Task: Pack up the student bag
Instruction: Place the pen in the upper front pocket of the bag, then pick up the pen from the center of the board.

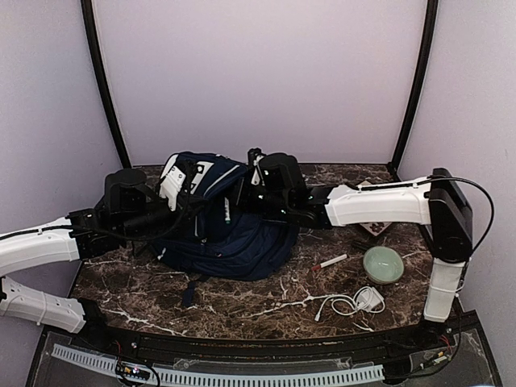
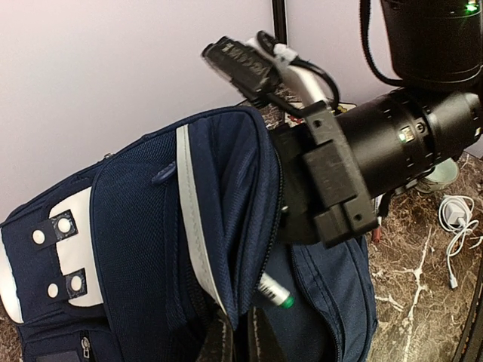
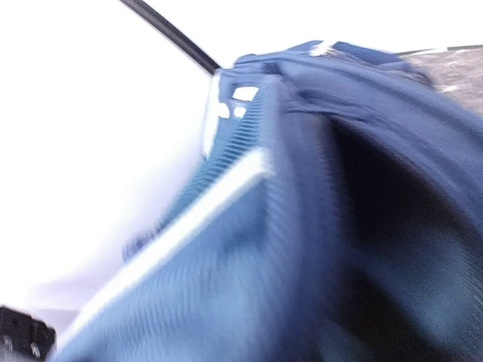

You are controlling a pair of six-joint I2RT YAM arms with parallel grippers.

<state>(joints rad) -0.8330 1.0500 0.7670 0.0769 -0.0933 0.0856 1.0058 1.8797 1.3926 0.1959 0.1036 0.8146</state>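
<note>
The student bag (image 1: 242,234) is a navy backpack with white trim, lying at the table's middle left with its front flap (image 2: 219,196) raised. My left gripper (image 1: 179,211) comes in from the left. In the left wrist view it (image 2: 240,332) is shut on the flap's lower edge. A white marker with a green cap (image 2: 275,290) hangs in the opening beside the flap. My right gripper (image 1: 247,193) holds this marker from the right, its fingers hidden behind the zipper rim. The right wrist view is blurred and filled by bag fabric (image 3: 249,256).
A red-tipped marker (image 1: 329,262), a pale green bowl (image 1: 382,264) and a white charger with its cable (image 1: 359,301) lie on the marble table to the right of the bag. A flat item (image 1: 376,228) sits under the right forearm.
</note>
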